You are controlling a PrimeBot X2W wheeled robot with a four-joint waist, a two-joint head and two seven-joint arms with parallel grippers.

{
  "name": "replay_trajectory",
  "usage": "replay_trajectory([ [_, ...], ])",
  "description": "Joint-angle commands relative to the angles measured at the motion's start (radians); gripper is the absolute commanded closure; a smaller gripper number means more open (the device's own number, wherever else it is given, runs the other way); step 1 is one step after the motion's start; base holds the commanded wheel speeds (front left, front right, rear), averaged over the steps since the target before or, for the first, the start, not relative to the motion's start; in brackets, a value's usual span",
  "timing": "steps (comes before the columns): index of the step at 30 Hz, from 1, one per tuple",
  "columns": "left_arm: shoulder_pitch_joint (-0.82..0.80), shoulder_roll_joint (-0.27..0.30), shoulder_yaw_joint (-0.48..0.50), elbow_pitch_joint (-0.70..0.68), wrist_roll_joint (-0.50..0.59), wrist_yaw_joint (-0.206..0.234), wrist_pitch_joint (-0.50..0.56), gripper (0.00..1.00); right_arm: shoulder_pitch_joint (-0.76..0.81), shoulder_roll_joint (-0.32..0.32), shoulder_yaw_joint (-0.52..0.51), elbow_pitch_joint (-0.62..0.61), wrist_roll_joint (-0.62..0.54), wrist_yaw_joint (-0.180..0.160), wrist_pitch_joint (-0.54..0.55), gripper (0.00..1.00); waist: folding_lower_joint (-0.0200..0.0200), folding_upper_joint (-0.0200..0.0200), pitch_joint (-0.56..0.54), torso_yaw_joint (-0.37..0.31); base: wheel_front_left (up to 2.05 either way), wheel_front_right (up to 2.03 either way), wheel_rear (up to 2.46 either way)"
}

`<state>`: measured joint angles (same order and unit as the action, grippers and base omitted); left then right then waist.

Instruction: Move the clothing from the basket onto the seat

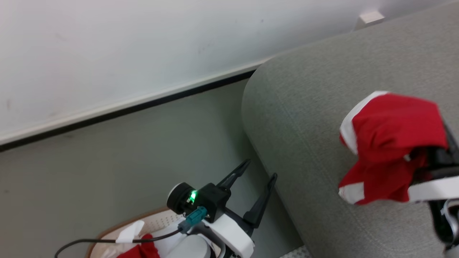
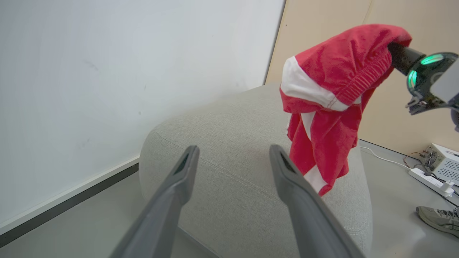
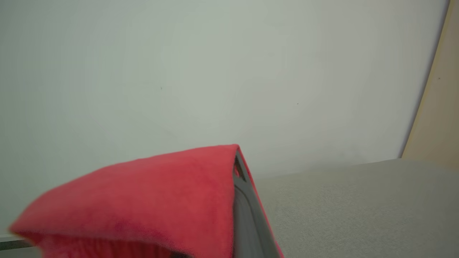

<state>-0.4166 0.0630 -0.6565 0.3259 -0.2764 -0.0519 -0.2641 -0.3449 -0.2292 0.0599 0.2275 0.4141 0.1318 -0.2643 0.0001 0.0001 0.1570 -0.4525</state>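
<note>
A red garment with white panels [image 1: 391, 143] hangs in the air over the light-grey seat [image 1: 304, 107], draped on my right gripper [image 3: 239, 172], which is shut on it; the cloth hides most of its fingers. In the left wrist view the same clothing [image 2: 330, 107] dangles above the seat's [image 2: 233, 150] far side without lying flat on it. My left gripper [image 1: 261, 169] stands open and holds nothing, beside the seat's corner and above the basket [image 1: 107, 229]. More red clothing [image 1: 140, 251] lies in the basket, partly hidden by my left arm.
A white wall with a dark baseboard [image 1: 125, 107] runs behind the grey floor. A pale scrap of cloth [image 1: 131, 231] lies in the basket. Right of the seat the floor holds a power strip [image 2: 430, 179], a white device [image 2: 444, 165] and a person's shoe [image 2: 439, 218].
</note>
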Motion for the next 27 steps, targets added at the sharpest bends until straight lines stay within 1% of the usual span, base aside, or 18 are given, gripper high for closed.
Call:
replay_trajectory([
  [1,-0.023,0.011,-0.005,0.0,0.016,-0.004,0.0,0.0,-0.061,-0.03,-0.011,0.028,-0.007,-0.002,0.0,1.0,-0.0001,-0.0001,0.064,0.049,0.0,0.0,0.0],
  [8,-0.085,0.019,-0.035,-0.018,0.058,-0.015,0.001,0.0,-0.268,-0.154,-0.035,0.146,0.038,-0.002,0.0,1.0,-0.0001,-0.0001,0.198,0.125,0.0,0.0,0.0],
  [14,-0.146,0.014,-0.057,-0.028,0.078,-0.015,0.007,0.0,-0.459,-0.249,-0.025,0.324,0.105,-0.002,0.0,1.0,-0.0001,-0.0001,0.305,0.186,0.0,0.0,0.0],
  [18,-0.185,0.008,-0.072,-0.028,0.091,-0.016,0.007,0.0,-0.565,-0.286,-0.003,0.451,0.122,-0.002,0.0,1.0,-0.0001,-0.0001,0.363,0.218,0.0,0.0,0.0],
  [21,-0.205,0.006,-0.08,-0.022,0.098,-0.015,0.005,0.0,-0.635,-0.315,0.024,0.546,0.107,-0.002,0.0,1.0,-0.0001,-0.0001,0.386,0.235,0.0,0.0,0.0],
  [23,-0.215,0.005,-0.08,-0.017,0.099,-0.012,0.004,0.0,-0.661,-0.325,0.066,0.618,0.086,-0.002,0.007,1.0,-0.0001,-0.0001,0.394,0.242,0.0,0.0,0.0],
  [26,-0.22,0.004,-0.08,-0.01,0.094,-0.01,0.002,0.0,-0.686,-0.337,0.139,0.728,0.07,-0.002,0.06,0.99,-0.0001,-0.0001,0.397,0.249,0.0,0.0,0.0],
  [27,-0.22,0.004,-0.08,-0.01,0.094,-0.01,0.002,0.0,-0.686,-0.337,0.139,0.728,0.07,-0.002,0.06,0.99,-0.0001,-0.0001,0.397,0.249,0.0,0.0,0.0],
])
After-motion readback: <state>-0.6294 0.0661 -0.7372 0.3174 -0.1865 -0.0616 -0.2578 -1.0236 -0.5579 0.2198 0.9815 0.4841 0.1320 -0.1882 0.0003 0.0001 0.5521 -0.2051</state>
